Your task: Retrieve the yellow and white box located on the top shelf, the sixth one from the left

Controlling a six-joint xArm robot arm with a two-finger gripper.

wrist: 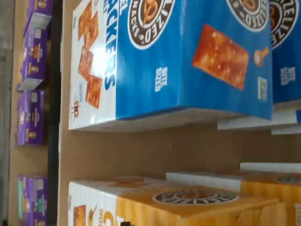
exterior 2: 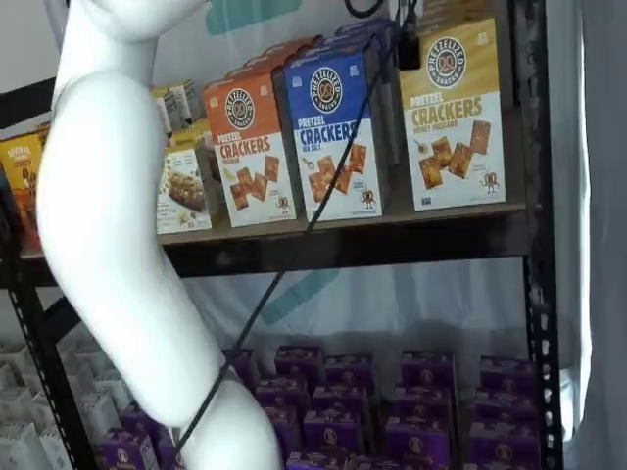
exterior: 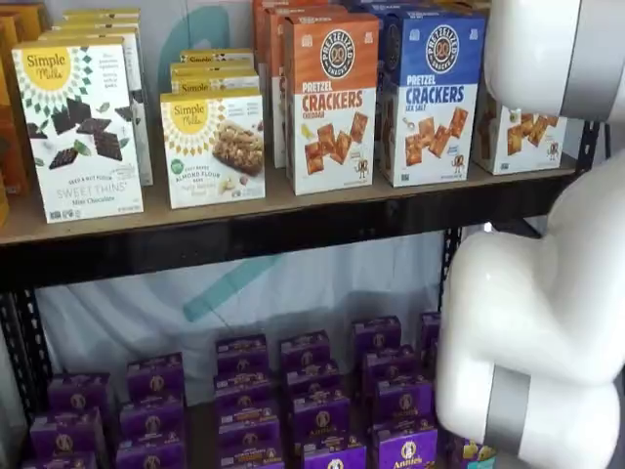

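The yellow and white box (exterior 2: 453, 117) stands upright at the right end of the top shelf (exterior 2: 392, 240), next to a blue cracker box (exterior 2: 333, 132). In a shelf view the white arm (exterior: 547, 293) hides most of the yellow and white box (exterior: 522, 137). My gripper (exterior 2: 408, 44) shows only as dark fingers at the view's upper edge, above the gap between the blue and yellow boxes; it is open and holds nothing. The wrist view looks into that gap: the yellow and white box (wrist: 188, 207), the blue box (wrist: 188, 61) and bare shelf plank (wrist: 155, 150) between them.
More boxes stand behind each front one. An orange cracker box (exterior: 332, 103) and white Simple Mills boxes (exterior: 83, 127) fill the shelf further left. Several purple boxes (exterior: 312, 401) crowd the lower shelf. A black upright (exterior 2: 537, 245) stands right of the yellow box. A cable (exterior 2: 294, 245) hangs across the front.
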